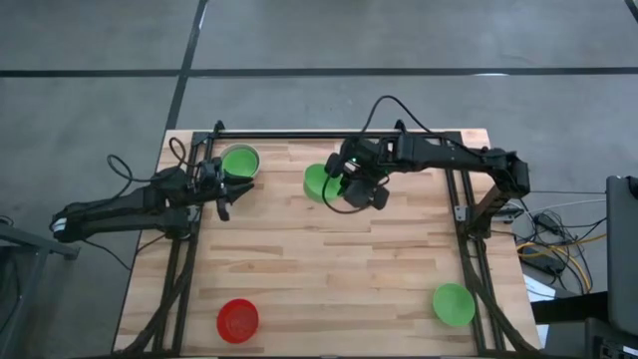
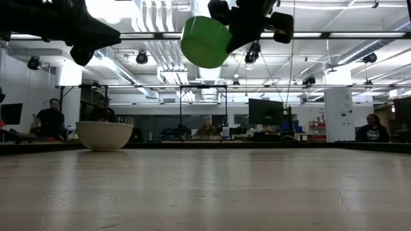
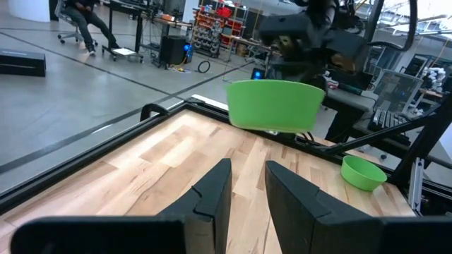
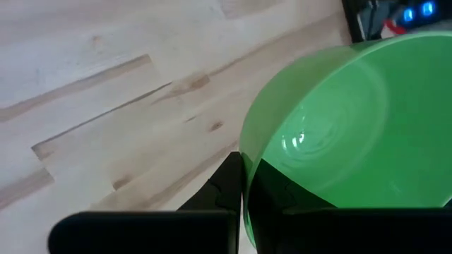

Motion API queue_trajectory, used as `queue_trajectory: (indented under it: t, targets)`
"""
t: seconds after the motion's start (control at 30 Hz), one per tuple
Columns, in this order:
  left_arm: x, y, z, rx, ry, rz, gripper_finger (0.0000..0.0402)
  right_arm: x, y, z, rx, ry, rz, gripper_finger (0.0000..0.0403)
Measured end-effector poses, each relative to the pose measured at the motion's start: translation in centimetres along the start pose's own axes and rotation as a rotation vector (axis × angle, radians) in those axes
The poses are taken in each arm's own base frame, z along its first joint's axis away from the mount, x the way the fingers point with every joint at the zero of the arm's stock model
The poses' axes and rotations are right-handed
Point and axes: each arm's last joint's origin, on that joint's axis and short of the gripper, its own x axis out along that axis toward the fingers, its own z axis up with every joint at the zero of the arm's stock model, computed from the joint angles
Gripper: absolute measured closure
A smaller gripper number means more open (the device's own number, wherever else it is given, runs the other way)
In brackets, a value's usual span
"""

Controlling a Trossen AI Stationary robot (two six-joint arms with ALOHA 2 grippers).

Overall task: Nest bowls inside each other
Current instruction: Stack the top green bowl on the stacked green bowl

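**Ana:** Bowls first, then: where are they, taking the whitish-grey bowl as the marker?

**Ben:** That one sits on the table at the far edge, and from above a green bowl shows nested inside it. A second green bowl is just beside it, toward the right arm, and it is off the wood: in the low view it hangs tilted, high above the tabletop.

**Ana:** What has hold of it?

**Ben:** The right gripper. Its fingers are closed on the rim, one inside the wall and one outside, as its own wrist camera shows.

**Ana:** And the left gripper?

**Ben:** It hovers just beside the whitish-grey bowl, on the near side. Its fingers stand a little apart with nothing between them.

**Ana:** The remaining bowls?

**Ben:** Both well apart from the marker, along the near edge. The red bowl lies at the near corner on the left arm's side, and a third green bowl at the near corner on the right arm's side. Each stands alone, upright, touching nothing else.

**Ana:** Anyone in the room?

**Ben:** Several people sit at desks far behind the table.
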Motion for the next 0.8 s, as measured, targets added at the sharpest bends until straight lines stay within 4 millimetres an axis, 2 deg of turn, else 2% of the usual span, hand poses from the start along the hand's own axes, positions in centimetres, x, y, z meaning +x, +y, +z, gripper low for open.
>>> queue_trajectory:
  t: [0.13, 0.33, 0.8]
  targets:
    - [0.0, 0.0, 0.0, 0.000, 0.000, 0.000, 0.0310, 0.2, 0.4, 0.9, -0.091, -0.013, 0.013, 0.0394]
    - [0.0, 0.0, 0.0, 0.000, 0.000, 0.000, 0.0310, 0.4, 0.8, 1.8, -0.097, -0.024, 0.026, 0.0394]
    - [0.0, 0.0, 0.0, 0.000, 0.000, 0.000, 0.0310, 0.4, 1.3, 1.6, -0.089, -0.009, 0.084, 0.0394]
